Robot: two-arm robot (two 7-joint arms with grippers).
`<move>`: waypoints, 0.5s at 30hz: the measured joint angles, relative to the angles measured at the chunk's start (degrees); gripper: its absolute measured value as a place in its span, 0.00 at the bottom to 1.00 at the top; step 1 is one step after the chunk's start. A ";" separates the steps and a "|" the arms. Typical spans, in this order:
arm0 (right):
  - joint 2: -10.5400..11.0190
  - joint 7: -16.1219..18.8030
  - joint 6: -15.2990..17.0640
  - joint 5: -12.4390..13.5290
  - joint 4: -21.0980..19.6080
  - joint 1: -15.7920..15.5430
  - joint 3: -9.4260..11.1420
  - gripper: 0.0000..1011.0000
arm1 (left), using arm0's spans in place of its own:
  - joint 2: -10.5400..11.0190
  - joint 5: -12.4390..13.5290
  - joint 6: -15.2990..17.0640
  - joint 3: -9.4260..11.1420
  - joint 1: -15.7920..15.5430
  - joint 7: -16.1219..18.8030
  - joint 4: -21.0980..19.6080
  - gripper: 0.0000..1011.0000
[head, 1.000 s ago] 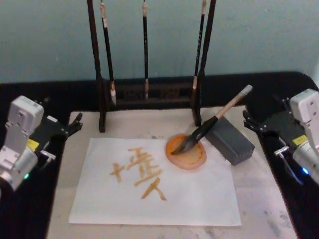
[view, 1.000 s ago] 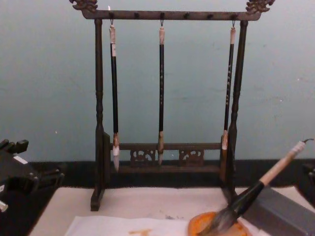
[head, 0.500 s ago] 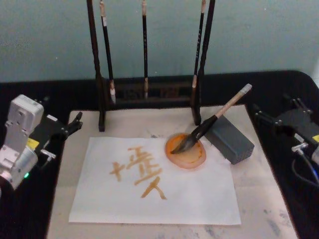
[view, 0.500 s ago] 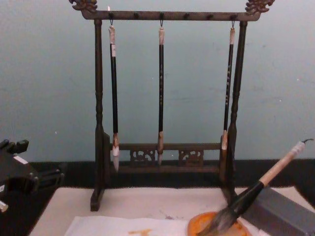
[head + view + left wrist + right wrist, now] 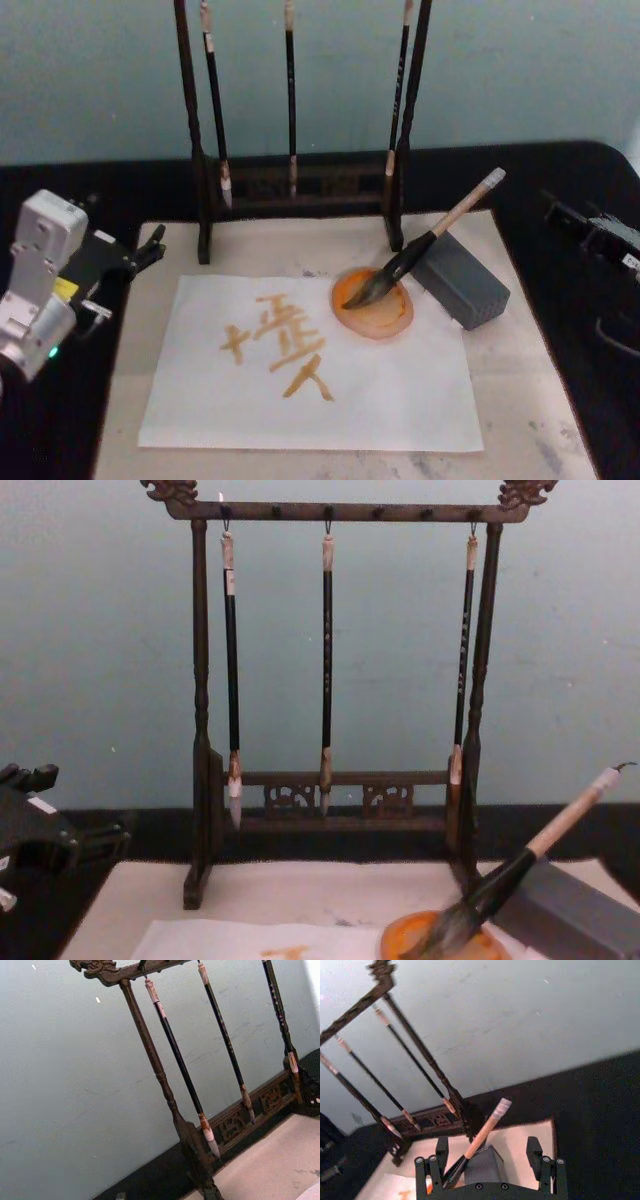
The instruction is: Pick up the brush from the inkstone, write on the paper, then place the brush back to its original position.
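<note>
Brush (image 5: 420, 250) is rested, tuft in inkstone (image 5: 375, 312).
Handle is propped on block (image 5: 465, 282) for steadiness; right gripper (image 5: 487, 1142) is held wide, empty; left gripper (image 5: 148, 248) is parked.

rack (image 5: 300, 188) behind brush (image 5: 425, 243), grey block (image 5: 462, 282) beside

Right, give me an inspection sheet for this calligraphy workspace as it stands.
Surface: off-white mat on black table, faintly smudged.
Job's things: large tan-and-black calligraphy brush lies with its tuft in the round orange inkstone dish and its handle leaning on the dark grey rectangular block; white paper sheet bears orange strokes.
Clutter: dark wooden brush stand holding three thin black brushes.
Hands: left hand at the mat's left edge; right hand open, off the mat's right side.
Cables: thin cable below the right hand.
Surroundings: pale blue-green wall.
</note>
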 joint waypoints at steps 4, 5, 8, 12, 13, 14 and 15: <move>-1.18 -0.68 2.17 4.70 1.23 0.27 1.08 0.99 | 0.00 0.00 0.00 0.00 0.00 0.00 0.00 1.00; -1.60 -0.89 2.70 6.11 1.73 0.44 1.31 0.99 | 0.00 0.00 0.00 0.00 0.00 0.00 0.00 1.00; -2.54 -1.39 3.55 8.63 3.08 1.15 1.43 0.99 | 0.00 0.00 0.00 0.00 0.00 0.00 0.00 1.00; -3.50 -1.86 4.09 10.43 4.81 2.33 1.12 0.99 | 0.00 0.00 0.00 0.00 0.00 0.00 0.00 1.00; -4.06 -2.10 4.30 11.26 5.76 3.13 0.76 0.99 | 0.00 0.00 0.00 0.00 0.00 0.00 0.00 1.00; -4.38 -2.16 4.33 11.59 6.35 3.53 0.57 0.99 | 0.00 0.00 0.00 0.00 0.00 0.00 0.00 1.00; -4.95 -2.22 4.35 12.23 7.42 4.35 0.15 0.99 | 0.00 0.00 0.00 0.00 0.00 0.00 0.00 1.00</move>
